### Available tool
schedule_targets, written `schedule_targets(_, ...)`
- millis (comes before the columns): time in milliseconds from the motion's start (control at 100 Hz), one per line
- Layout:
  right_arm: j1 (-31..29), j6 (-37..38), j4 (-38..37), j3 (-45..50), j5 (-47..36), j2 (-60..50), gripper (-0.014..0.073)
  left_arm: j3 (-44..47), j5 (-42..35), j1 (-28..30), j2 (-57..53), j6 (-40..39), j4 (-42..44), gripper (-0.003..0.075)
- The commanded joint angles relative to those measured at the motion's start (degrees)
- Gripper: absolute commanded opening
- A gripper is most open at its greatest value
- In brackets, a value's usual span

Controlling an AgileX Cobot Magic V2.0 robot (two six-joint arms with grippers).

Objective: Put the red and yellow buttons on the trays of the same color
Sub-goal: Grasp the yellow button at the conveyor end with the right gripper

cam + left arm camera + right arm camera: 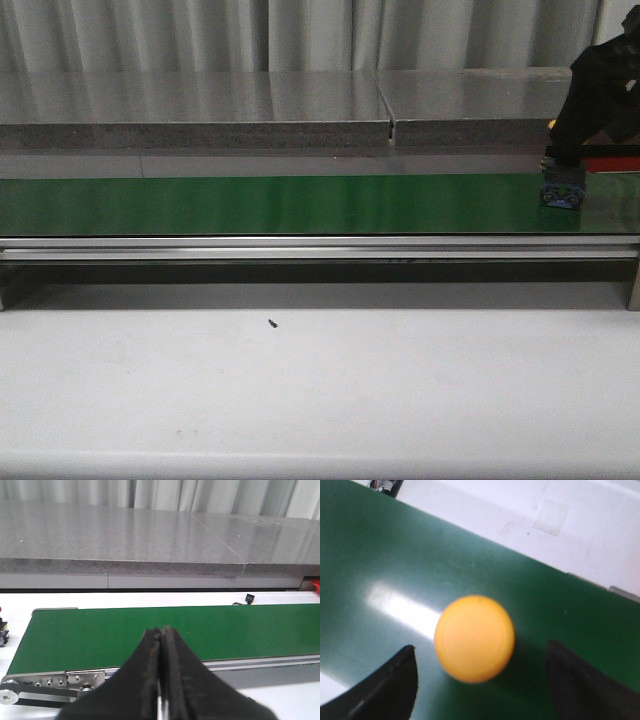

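Note:
A yellow button lies on the green conveyor belt, slightly blurred. My right gripper is open, with one finger on each side of the button and gaps on both sides. In the front view the right arm reaches down to the belt at the far right; the button is hidden there. My left gripper is shut and empty, held back from the belt. No red button shows. A red edge, perhaps a tray, sits behind the right arm.
A grey stone-like shelf runs behind the belt. An aluminium rail fronts the belt. The white table has a small black speck. A small black connector lies behind the belt.

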Motion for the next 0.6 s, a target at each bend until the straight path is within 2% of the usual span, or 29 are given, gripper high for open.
schedule_targets(0, 0.0, -0.7, 1.6, -4.2, -2.3, 0.0, 0.0538, -1.6, -2.8, -0.4, 0.3, 0.1, -1.4, -0.0019)
schedule_targets(70, 0.0, -0.7, 1.6, -5.6, -1.9, 1.7, 0.0531, -1.6, -2.8, -0.4, 0.3, 0.1, -1.4, -0.0019)
schedule_targets(120, 0.0, -0.6, 1.4, -5.9, -1.3, 2.6, 0.0484, -1.6, -2.8, -0.4, 0.3, 0.1, -1.4, -0.0019)
schedule_targets(220, -0.1, 0.3, 1.2, -5.9, 0.7, 3.7, 0.0265, -1.6, -2.8, -0.4, 0.3, 0.1, -1.4, -0.0019)
schedule_targets(310, -0.1, 0.8, 1.2, -5.9, 1.4, 3.9, 0.0137, -1.6, -2.8, -0.4, 0.3, 0.1, -1.4, -0.0019)
schedule_targets(590, -3.3, 4.5, 1.1, -5.9, 6.9, -1.9, 0.0119, -1.6, -2.8, -0.4, 0.3, 0.1, -1.4, -0.0019)
